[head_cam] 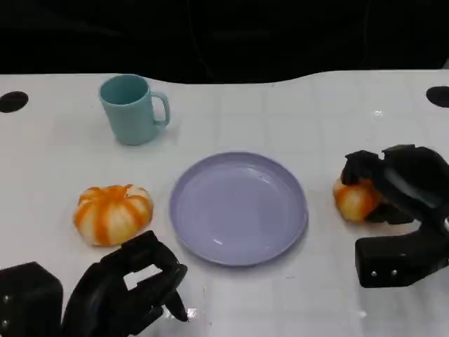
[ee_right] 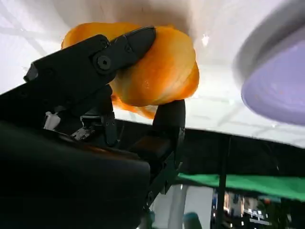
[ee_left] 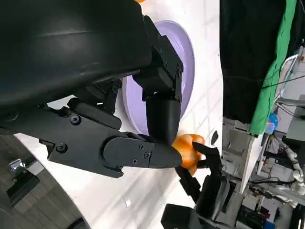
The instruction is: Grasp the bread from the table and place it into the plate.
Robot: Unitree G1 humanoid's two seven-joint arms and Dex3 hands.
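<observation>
The bread [head_cam: 354,199], a glossy orange bun, sits just right of the lilac plate [head_cam: 238,208]. My right hand [head_cam: 398,184] grips it, with black fingers wrapped over its top and far side. Up close, the bread [ee_right: 159,71] is clamped between a finger above and the thumb below, with the plate's rim [ee_right: 279,86] beside it. I cannot tell whether it still touches the table. The plate has nothing on it. My left hand [head_cam: 130,288] hovers at the near left with its fingers curled in on nothing. From the left wrist, the bread [ee_left: 187,149] shows beyond the plate [ee_left: 186,57].
An orange-and-white striped round pumpkin-like item [head_cam: 112,213] lies left of the plate. A teal mug [head_cam: 131,109] stands at the back left. Black round holes mark the table's far corners [head_cam: 12,101]. The table's far edge meets a dark background.
</observation>
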